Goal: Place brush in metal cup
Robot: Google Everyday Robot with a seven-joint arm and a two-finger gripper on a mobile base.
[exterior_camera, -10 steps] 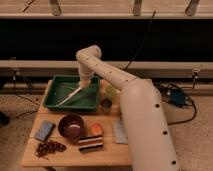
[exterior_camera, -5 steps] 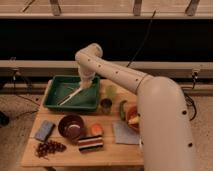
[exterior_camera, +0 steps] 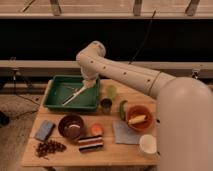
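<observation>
The brush (exterior_camera: 74,96) is a slim pale utensil held slantwise over the green tray (exterior_camera: 55,97). Its upper right end meets my gripper (exterior_camera: 88,84). The gripper hangs down from the white arm (exterior_camera: 125,75) over the tray's right back part. The brush is gripped. The metal cup (exterior_camera: 106,104) is small and dark grey. It stands upright on the wooden table (exterior_camera: 115,152) just right of the tray's front right corner, a short way right of and nearer than the gripper.
A yellow-green cup (exterior_camera: 111,91) stands behind the metal cup. An orange bowl (exterior_camera: 138,119) with yellow food, a green vegetable (exterior_camera: 122,109), a grey cloth (exterior_camera: 123,133) and a white cup (exterior_camera: 148,145) are on the right. A dark bowl (exterior_camera: 71,126), blue sponge (exterior_camera: 44,130) and striped block (exterior_camera: 91,143) sit in front.
The arm's elbow and forearm have swung and its wrist has shifted slightly right over the tray. The brush has risen and shifted slightly right with the gripper.
</observation>
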